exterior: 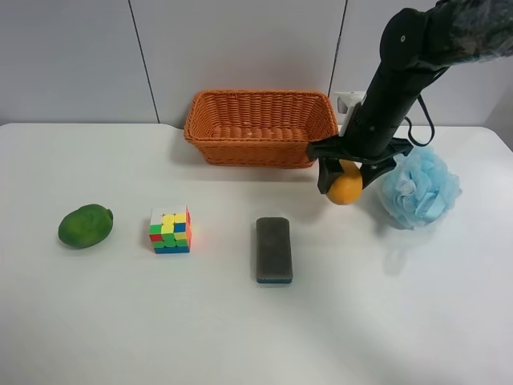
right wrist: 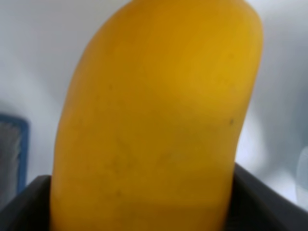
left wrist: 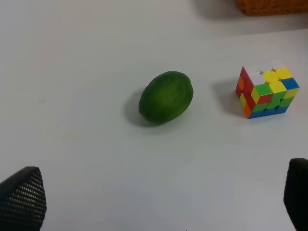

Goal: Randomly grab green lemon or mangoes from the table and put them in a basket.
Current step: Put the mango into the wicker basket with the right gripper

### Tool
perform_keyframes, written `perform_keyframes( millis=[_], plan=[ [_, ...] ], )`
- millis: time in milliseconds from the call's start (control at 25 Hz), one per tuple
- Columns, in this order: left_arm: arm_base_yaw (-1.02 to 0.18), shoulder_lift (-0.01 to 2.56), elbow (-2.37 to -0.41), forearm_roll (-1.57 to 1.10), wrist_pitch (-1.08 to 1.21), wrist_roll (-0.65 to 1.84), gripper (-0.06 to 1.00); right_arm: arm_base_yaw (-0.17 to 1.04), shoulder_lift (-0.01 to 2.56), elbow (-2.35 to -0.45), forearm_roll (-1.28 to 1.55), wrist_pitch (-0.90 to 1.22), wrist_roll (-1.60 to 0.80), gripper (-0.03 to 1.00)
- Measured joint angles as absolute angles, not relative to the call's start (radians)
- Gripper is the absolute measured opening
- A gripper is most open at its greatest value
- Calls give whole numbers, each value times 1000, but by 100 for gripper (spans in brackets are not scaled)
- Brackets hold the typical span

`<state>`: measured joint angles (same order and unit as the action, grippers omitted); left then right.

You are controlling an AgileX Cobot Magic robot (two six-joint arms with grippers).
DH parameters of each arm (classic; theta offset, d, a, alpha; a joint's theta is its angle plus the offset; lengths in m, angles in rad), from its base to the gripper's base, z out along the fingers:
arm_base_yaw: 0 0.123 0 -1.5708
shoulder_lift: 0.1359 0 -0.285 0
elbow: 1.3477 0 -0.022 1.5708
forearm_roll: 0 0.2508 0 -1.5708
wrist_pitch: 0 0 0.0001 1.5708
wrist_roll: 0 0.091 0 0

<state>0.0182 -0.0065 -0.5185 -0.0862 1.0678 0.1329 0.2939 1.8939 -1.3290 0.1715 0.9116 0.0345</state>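
Note:
My right gripper is shut on the orange-yellow mango and holds it above the table, just right of the basket's near right corner. The mango fills the right wrist view between the dark jaws. The wicker basket stands at the back middle and looks empty. The green lemon lies at the left of the table. It shows in the left wrist view ahead of my left gripper, which is open and empty with fingertips at the frame's corners.
A multicoloured puzzle cube sits right of the lemon and also shows in the left wrist view. A dark sponge block lies mid-table. A blue bath pouf sits right of the held mango.

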Motion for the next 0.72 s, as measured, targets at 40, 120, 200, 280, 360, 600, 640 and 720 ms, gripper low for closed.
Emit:
perform_keyframes(
  millis=[40, 120, 200, 280, 360, 600, 640, 720],
  plan=[
    [18, -7, -518, -86, 1068, 133, 99, 301, 1880, -1330, 169, 921, 34, 65],
    [18, -7, -518, -86, 1068, 133, 99, 322, 1854, -1330, 169, 933, 34, 65],
    [18, -7, -518, -86, 1068, 133, 99, 339, 1824, -1331, 169, 935, 34, 65],
    [18, -7, -518, -86, 1068, 133, 99, 354, 1800, -1340, 166, 948, 35, 65],
    [18, -7, -518, -86, 1068, 133, 99, 361, 1786, -1369, 165, 982, 35, 65],
    [18, -7, -518, -86, 1068, 133, 99, 362, 1784, -1541, 147, 1069, 35, 65],
    [18, -7, -518, -86, 1068, 133, 99, 363, 1785, -1566, 141, 1077, 37, 65],
    [18, -7, -518, -86, 1068, 133, 99, 363, 1802, -1635, 140, 1101, 42, 65]
  ],
)
